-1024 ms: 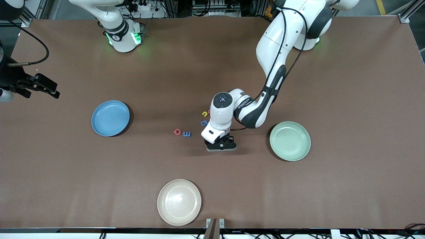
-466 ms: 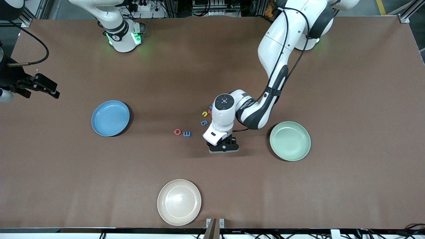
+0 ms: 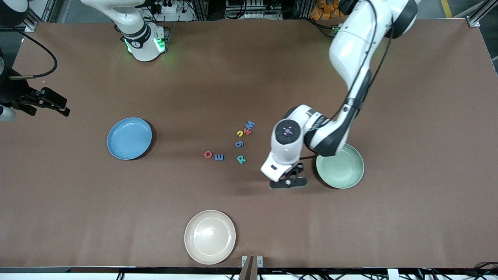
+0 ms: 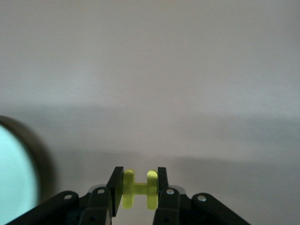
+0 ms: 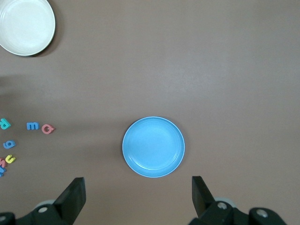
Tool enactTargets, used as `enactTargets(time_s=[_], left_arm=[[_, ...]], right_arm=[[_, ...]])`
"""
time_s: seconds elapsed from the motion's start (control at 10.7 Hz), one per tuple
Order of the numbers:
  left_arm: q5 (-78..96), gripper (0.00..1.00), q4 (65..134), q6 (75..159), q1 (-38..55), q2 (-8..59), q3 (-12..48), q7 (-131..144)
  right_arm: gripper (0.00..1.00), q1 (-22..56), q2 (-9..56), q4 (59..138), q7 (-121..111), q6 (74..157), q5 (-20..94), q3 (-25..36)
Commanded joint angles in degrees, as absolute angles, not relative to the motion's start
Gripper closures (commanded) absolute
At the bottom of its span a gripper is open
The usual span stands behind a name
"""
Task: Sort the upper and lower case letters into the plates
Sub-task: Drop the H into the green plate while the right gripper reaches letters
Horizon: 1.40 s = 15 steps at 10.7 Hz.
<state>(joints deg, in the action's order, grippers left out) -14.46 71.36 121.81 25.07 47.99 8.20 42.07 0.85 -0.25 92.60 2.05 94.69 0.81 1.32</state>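
Up in the air, the left claw was clamped on a yellow letter, pinched flat between its two fingers, and it hung over bare bench just beside the pale green plate, whose rim the left arm's wrist overlapped in the front view. Toward the middle of the bench lay the loose letters: a teal R closest to the claw, then a blue m touching or nearly touching a red letter, and farther from the front camera a blue g, a yellow u, a red letter partly under a blue w. The blue plate sat toward the right arm's end, with nothing in it, and the cream-white plate lay nearest the front camera. The right claw waited high over the blue plate, its fingers spread wide and holding nothing.
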Motion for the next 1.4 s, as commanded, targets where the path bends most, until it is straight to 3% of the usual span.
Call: enactTargets(time_s=[0.0,0.28,0.65,0.93,1.02,1.12,1.3], left_arm=[[-15.73,1.0,76.97,117.09,16.73,43.26,13.43,38.07],[-15.73,1.0,92.14,117.5,8.55,33.26,16.52,34.65],[-17.74,1.0,103.42,124.94,5.03,32.61,15.82,34.89],[-20.99,1.0,107.05,127.88,3.35,32.61,15.82,34.98],[-21.09,0.79,106.79,128.23,3.08,33.13,15.82,34.98],[-21.09,0.01,106.35,128.32,3.08,33.22,15.82,34.98],[-20.4,0.0,105.13,128.32,3.08,33.22,15.91,35.24]], right_arm=[[0.0,2.45,1.39,92.46,2.99,94.75,-0.09,1.23],[0.0,7.72,1.76,92.37,3.08,95.1,-0.7,1.41],[0.0,11.51,4.83,92.37,3.25,96.5,0.26,0.53],[0.0,13.09,9.57,92.29,0.63,96.5,0.35,-2.01],[0.0,13.79,10.02,92.29,-1.3,97.11,0.18,-4.02],[0.0,13.8,10.63,92.29,-1.75,98.34,0.18,-5.61],[0.0,13.97,13.7,92.2,-7.61,100.79,0.26,-8.95]])
